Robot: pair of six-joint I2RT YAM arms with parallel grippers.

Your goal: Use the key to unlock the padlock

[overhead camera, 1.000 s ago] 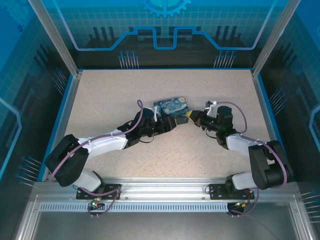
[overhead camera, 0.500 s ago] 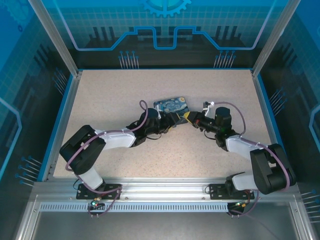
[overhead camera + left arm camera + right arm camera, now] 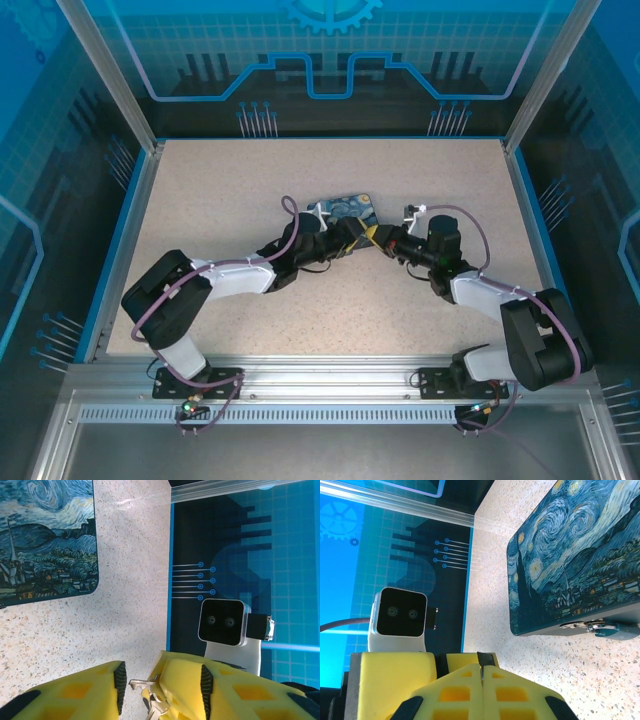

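Observation:
The key (image 3: 142,684) is a thin grey metal piece sticking out of my right gripper's yellow fingertips, which are shut on it. In the right wrist view only a metal sliver shows between the closed tips of the right gripper (image 3: 481,672). My left gripper (image 3: 163,681) is open, its black pads on either side of the key and the right fingertips. The padlock (image 3: 600,627) is a small silvery-dark piece on the front wall of the Starry Night box (image 3: 570,565). In the top view the left gripper (image 3: 352,238) and right gripper (image 3: 377,237) meet just in front of the box (image 3: 345,207).
The speckled table (image 3: 250,180) is ringed by a blue rim and clear enclosure walls. The right arm's wrist camera (image 3: 223,622) faces the left wrist view. The left arm's wrist camera (image 3: 400,612) faces the right wrist view. Both arms lie low across the table's middle.
The left arm has drawn in and its gripper has moved right to meet the right gripper. The right gripper has edged slightly left. The box has stayed put.

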